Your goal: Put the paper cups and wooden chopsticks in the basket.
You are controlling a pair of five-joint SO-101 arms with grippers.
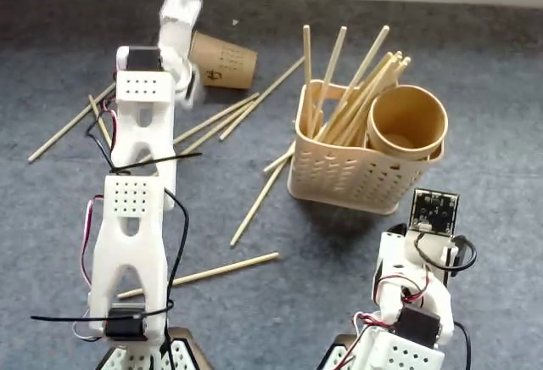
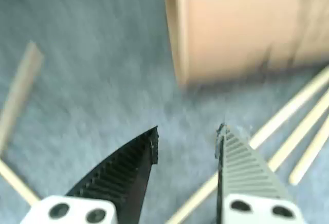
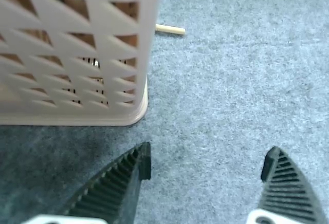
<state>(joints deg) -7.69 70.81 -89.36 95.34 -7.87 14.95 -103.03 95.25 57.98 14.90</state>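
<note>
Closest to the lens, in the left wrist view, the left jaws, 1 dark and 1 pale, stand spread with nothing between them, over the grey worktop. Just beyond their tips, and apart from them, a brown paper cup lies on its side with its rolled rim towards the gap. 3 wooden chopsticks lie side by side next to the pale jaw, and another chopstick lies off to the other side; this view is blurred. From the high view, the left arm stretches far across the worktop to that same tipped cup, which rests near the far edge, well apart from the basket. The cream slotted basket stands upright right of centre and holds a second paper cup, upright with its mouth open upward, beside a bundle of chopsticks leaning out over the rim; their number is hard to tell. Loose chopsticks lie flat on the worktop: a cluster between the tipped cup and the basket, 1 slanting at the basket's left side, 1 alone near the left arm's base, and a few left of that arm. The right arm sits folded near its base, on the near side of the basket. In its wrist view the right jaws are spread wide and hold nothing, above bare worktop near the basket's lower corner, with 1 chopstick end showing past the basket wall.
</note>
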